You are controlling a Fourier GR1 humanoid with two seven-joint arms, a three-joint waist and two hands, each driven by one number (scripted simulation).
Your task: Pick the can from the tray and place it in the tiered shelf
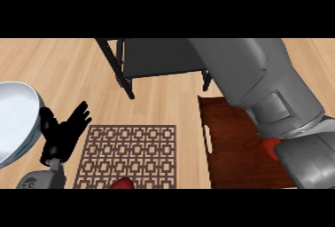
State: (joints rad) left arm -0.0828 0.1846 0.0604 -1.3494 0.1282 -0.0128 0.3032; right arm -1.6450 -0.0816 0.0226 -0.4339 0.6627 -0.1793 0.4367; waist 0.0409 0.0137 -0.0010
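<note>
1. Can location: not confirmed. No object that reads plainly as a can is visible. A red object (269, 149) lies on the tray (229, 150), mostly hidden by the right forearm (262, 80). Whether it is the can cannot be told.
2. Left hand (62, 135): it shows at the lower left, with its fingers spread and pointing up. It holds nothing and touches nothing that can be seen.
3. Right hand: hidden. Only its grey forearm is visible, rising from the lower right corner, crossing the tray and running out of view at the top edge. The state of the fingers cannot be told.
4. Tray: brown wood, well to the right of the left hand and separated from it by a patterned mat (131, 150). Its right part is covered by the right forearm.
5. Tiered shelf: dark frame with a grey deck, beyond the left hand's fingertips and off to its right. The visible part of the deck carries nothing.
6. Patterned mat: flat on the counter, just to the right of the left hand. A second red object (122, 183) sits at the mat's near edge, below and right of the hand.
7. White bowl (13, 119): immediately left of the left hand, cut off by the view's edge.
</note>
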